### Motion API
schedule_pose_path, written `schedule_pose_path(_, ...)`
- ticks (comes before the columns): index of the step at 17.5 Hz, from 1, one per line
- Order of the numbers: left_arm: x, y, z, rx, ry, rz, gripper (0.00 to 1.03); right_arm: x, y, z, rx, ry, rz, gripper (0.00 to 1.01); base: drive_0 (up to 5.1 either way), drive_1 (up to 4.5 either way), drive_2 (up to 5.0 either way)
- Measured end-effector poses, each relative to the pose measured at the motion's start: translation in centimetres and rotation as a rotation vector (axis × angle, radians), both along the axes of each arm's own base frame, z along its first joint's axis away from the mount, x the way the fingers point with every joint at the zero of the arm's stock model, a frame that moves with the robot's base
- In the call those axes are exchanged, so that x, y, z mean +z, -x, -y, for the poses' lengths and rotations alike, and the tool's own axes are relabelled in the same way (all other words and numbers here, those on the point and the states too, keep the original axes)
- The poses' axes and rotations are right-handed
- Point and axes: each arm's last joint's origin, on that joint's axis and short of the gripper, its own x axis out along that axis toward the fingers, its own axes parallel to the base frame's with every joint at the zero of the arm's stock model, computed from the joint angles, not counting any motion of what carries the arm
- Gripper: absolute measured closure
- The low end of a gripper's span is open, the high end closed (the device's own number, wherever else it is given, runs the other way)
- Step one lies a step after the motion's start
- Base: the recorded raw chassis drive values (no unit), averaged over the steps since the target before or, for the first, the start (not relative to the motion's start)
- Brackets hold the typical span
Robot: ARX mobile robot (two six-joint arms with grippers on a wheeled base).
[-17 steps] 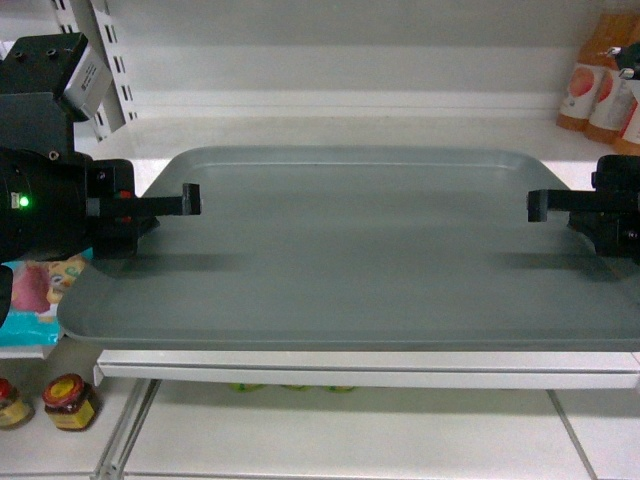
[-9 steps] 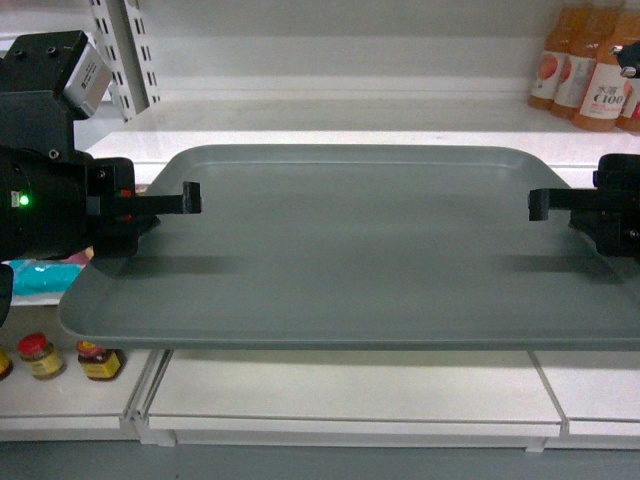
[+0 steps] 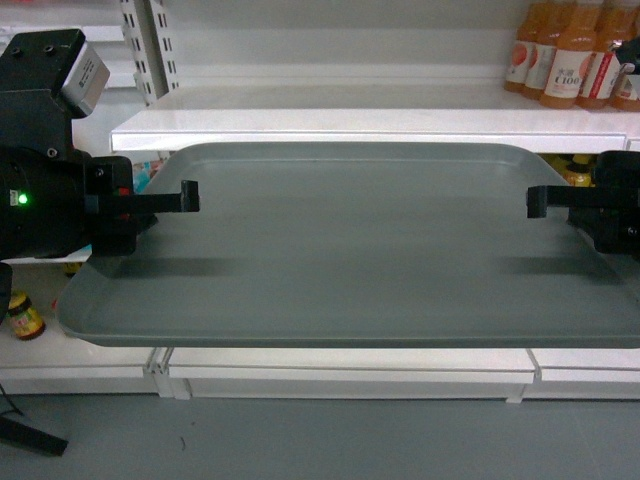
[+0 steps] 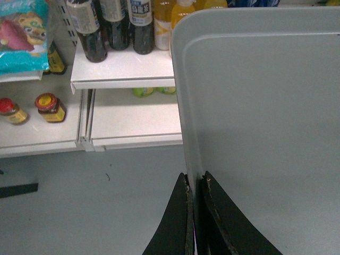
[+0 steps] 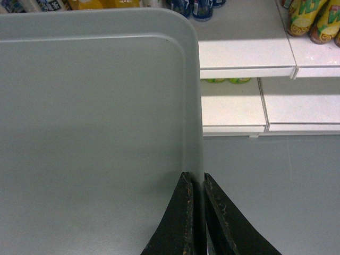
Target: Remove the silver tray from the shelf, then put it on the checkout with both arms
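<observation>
The silver tray hangs level in the air in front of the shelf, held at its two short ends and clear of the shelf board, with grey floor showing beneath its near edge. In the head view it spans nearly the whole width of the picture, its far rim lying just below the shelf's pale front lip.

The left gripper is clamped on the tray's left rim — in the left wrist view one black finger sits outside and below the rim, the other on the inner side, with the thin rim pinched between them and no visible gap. In the head view its upper finger reaches inward over the tray's left end, and a green light glows on the arm behind it.

The right gripper grips the right rim the same way, its fingers narrowed onto the raised edge partway along the tray's right side; the rounded far corner lies ahead of it.

Behind the tray, orange drink bottles stand on the upper right shelf. The left wrist view shows dark bottles on a shelf board, two red-lidded jars lower down, and a teal snack bag.
</observation>
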Motion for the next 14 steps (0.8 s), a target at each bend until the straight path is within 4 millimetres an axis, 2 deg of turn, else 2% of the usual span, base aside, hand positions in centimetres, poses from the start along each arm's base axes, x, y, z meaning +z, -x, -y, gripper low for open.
schedule_pose_path(14, -0.01, 0.03, 0.09, -0.003, 0.000, -0.002, 0.99, -0.02, 0.05, 0.03, 0.000, 0.001, -0.006, 0.98, 0.1, -4.06, 4.3)
